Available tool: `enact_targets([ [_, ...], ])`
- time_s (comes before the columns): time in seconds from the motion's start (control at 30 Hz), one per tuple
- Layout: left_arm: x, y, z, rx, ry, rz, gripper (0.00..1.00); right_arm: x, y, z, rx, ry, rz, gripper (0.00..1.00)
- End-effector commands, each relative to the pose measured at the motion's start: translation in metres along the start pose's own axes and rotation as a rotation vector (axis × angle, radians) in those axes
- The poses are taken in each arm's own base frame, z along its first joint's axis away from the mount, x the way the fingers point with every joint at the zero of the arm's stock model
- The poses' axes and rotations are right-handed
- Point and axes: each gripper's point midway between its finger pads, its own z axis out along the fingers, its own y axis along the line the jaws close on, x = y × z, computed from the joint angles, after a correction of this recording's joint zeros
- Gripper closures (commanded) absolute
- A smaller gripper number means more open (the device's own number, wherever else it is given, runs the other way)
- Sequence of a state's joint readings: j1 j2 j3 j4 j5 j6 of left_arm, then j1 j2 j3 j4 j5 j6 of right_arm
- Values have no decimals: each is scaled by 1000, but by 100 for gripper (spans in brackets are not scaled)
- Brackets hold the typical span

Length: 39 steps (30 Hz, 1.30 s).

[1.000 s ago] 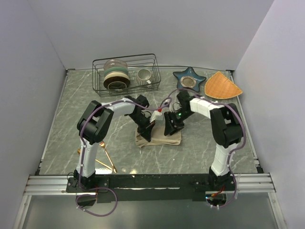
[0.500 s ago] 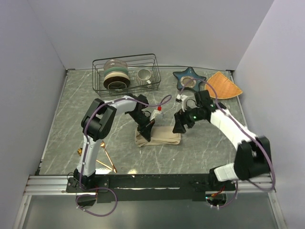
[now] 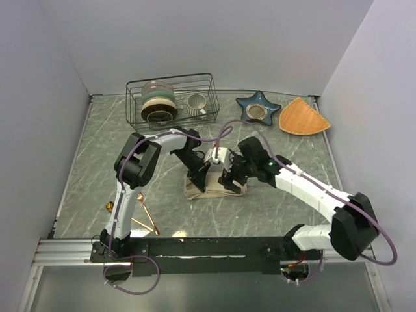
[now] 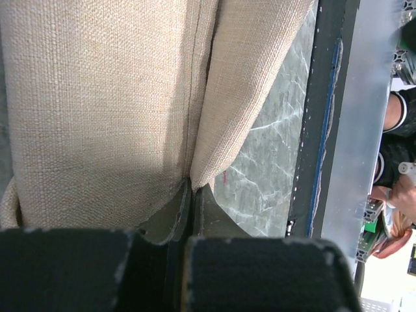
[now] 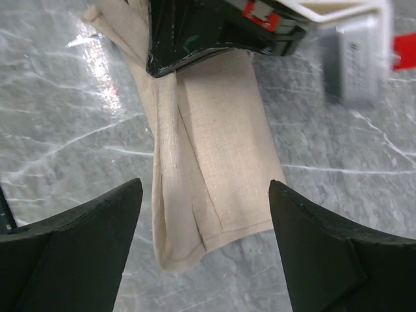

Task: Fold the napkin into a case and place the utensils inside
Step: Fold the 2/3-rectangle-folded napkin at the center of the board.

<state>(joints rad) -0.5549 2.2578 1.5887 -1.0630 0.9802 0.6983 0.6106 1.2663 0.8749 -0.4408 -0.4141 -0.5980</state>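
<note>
The folded beige napkin [image 5: 221, 143] lies mid-table. Its left end is pinched in the closed left gripper [image 4: 192, 193], and the right gripper [image 5: 205, 195] hovers directly above it, jaws spread wide and holding nothing. The gold utensils [image 3: 144, 214] lie in a V by the left arm's base, and the wire rack [image 3: 130, 104] at the back holds stacked bowls [image 3: 158, 104] and a cup [image 3: 197, 104].

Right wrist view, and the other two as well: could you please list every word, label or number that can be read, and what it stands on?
Nothing can be read in any view.
Grey block near the top edge of the right wrist view: faint marking, too blurred to read.
Red tag beside it: no legible text.
Napkin: plain, no print.
</note>
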Motion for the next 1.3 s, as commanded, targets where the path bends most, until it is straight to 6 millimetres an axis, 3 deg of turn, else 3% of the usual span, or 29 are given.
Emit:
enact_targets([
  [0.0,9,15,5,-2,39,34,99,-16,-13,18,75,-6,-96,17],
  [0.2,7,17,4,-5,38,34,99,-12,-1,44,11,21,-102,25],
  [0.4,7,17,5,-3,41,31,99,-18,16,56,-40,6,-105,24],
  [0.53,8,18,3,-1,39,31,99,-11,28,67,-51,39,-129,23],
  [0.73,11,16,2,10,41,31,99,8,10,83,51,128,-123,26],
  [0.8,11,16,1,9,40,31,99,13,8,84,59,145,-129,32],
  [0.97,9,11,-1,21,28,41,99,9,10,81,56,129,-112,73],
  [1.03,1,3,-7,29,-7,69,91,7,13,77,43,123,-104,86],
  [1.13,-17,-12,-20,21,-89,118,72,10,21,74,4,125,-83,96],
  [1.2,-27,-20,-30,19,-138,147,61,16,27,73,-22,137,-79,98],
  [1.27,-39,-29,-47,4,-187,164,55,19,30,74,-37,145,-71,100],
])
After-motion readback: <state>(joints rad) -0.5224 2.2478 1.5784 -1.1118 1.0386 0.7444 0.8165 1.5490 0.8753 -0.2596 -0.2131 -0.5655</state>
